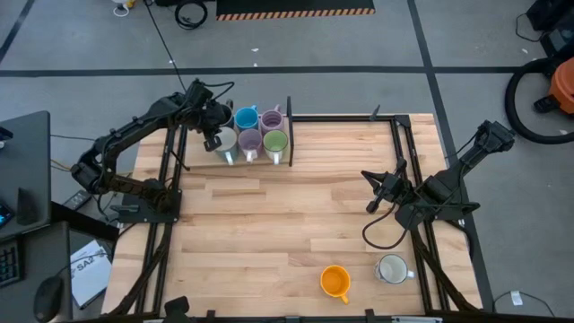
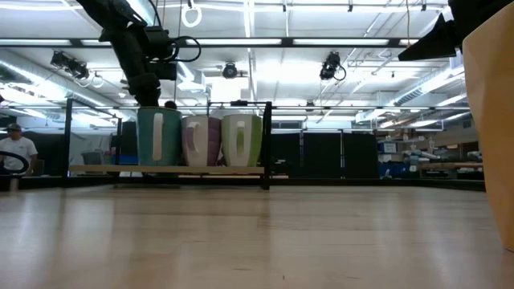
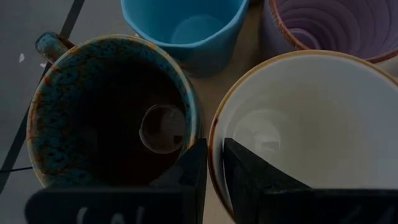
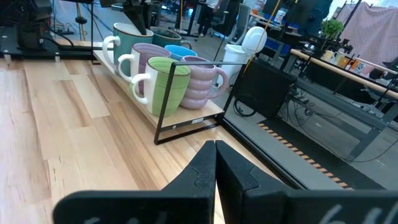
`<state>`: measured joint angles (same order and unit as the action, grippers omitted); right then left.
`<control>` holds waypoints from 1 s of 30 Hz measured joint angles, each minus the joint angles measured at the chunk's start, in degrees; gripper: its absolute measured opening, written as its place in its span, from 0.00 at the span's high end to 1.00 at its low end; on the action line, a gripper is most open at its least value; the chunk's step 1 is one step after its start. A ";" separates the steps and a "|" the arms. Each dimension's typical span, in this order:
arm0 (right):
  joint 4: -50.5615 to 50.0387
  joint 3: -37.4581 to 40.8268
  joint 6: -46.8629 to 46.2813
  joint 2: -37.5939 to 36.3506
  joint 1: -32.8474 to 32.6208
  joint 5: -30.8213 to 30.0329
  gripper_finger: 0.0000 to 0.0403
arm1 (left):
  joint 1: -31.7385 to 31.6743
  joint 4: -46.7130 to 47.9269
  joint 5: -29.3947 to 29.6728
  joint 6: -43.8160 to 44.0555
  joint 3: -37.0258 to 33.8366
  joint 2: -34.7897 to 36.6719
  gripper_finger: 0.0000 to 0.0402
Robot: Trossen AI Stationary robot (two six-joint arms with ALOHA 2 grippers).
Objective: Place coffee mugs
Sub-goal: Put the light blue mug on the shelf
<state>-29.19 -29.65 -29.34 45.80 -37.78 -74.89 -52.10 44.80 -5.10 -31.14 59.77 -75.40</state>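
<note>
Six mugs [image 1: 250, 133] clustered on rack [image 1: 289, 135], all visibly empty

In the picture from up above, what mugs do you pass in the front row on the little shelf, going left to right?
Pale mug with a white inside, held at its rim by the left tool → lilac round mug → green round mug.

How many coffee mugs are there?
8. Six stand together at the wooden table's far left: dark speckled ceramic mug, blue mug, ribbed lilac mug, plain lilac mug, green mug, teal mug with white inside. Near the front right: orange mug, white mug. None seem hidden.
</note>
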 joint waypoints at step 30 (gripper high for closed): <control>0.00 0.00 0.00 0.00 0.00 0.02 0.97 | 2.25 0.78 5.39 -1.03 0.00 0.20 0.85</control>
<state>-29.19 -29.65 -29.34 45.80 -37.78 -74.87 -49.84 45.58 0.28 -32.16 59.77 -75.20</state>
